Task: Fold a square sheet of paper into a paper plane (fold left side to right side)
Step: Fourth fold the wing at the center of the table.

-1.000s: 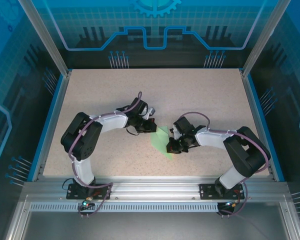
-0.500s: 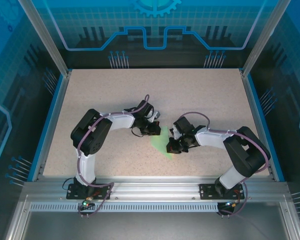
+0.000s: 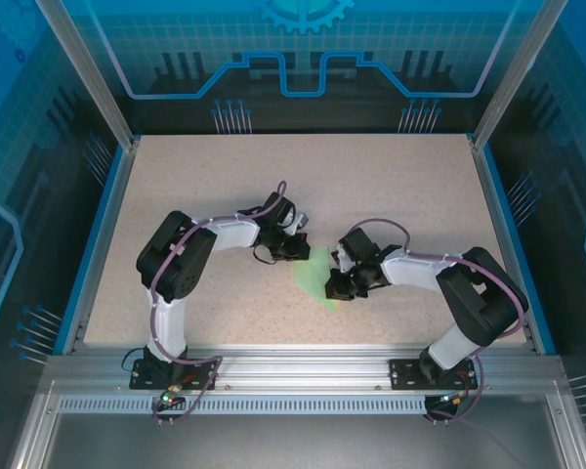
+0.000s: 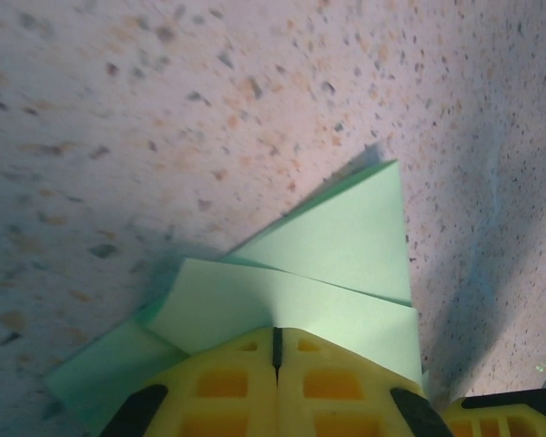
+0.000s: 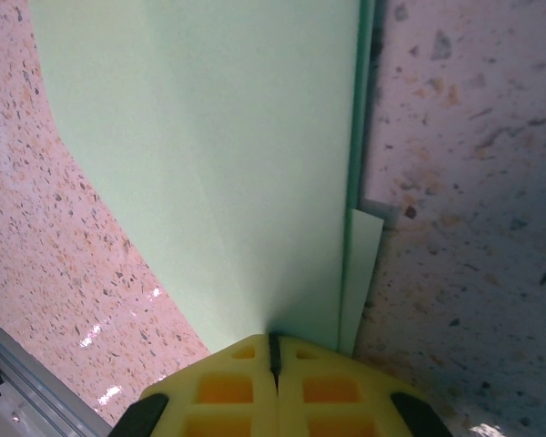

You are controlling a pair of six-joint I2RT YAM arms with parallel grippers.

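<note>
The pale green sheet of paper (image 3: 313, 275) lies flat on the speckled table between the two arms, folded into overlapping layers. In the left wrist view the paper (image 4: 346, 237) shows a pointed corner and a flap lifting slightly at its left. My left gripper (image 3: 296, 248) (image 4: 276, 331) is shut, its yellow fingertips resting on the far end of the paper. The right gripper (image 3: 338, 286) (image 5: 273, 340) is also shut, tips down on the near end. The right wrist view has the paper (image 5: 227, 164) with a long straight folded edge on its right side.
The speckled table (image 3: 400, 186) is bordered by a blue rim (image 3: 103, 244) and aluminium posts. An aluminium rail (image 3: 303, 376) with both arm bases runs along the near edge. The two grippers stand close together over the paper.
The left arm's elbow swung inward. Its gripper slid a little right over the paper, then slightly back. The right arm and the paper stayed put.
</note>
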